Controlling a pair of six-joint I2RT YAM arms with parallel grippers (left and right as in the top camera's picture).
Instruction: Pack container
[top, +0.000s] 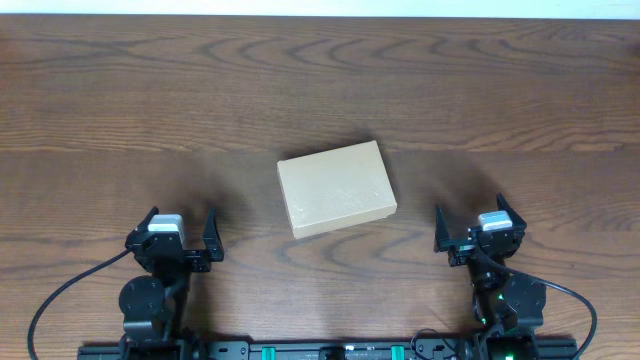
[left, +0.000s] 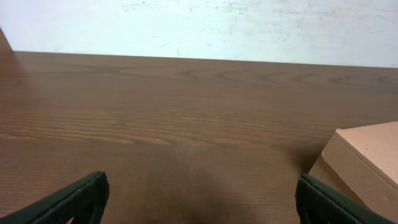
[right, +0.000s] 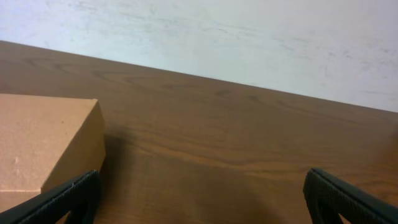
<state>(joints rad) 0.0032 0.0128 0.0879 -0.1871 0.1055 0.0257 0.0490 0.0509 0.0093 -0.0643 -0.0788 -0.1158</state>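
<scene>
The closed container (top: 336, 188) lies flat at the middle of the table (top: 120, 100), probably light, stiff but crushable cardboard best pinched across its narrow sides, while the left gripper (top: 177, 233) and right gripper (top: 476, 228), 2 in all, gape wide and empty.

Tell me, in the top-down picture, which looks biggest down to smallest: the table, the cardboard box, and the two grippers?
1. The table, by far.
2. The cardboard box.
3. The left gripper and right gripper look alike, so I won't rank them.
</scene>
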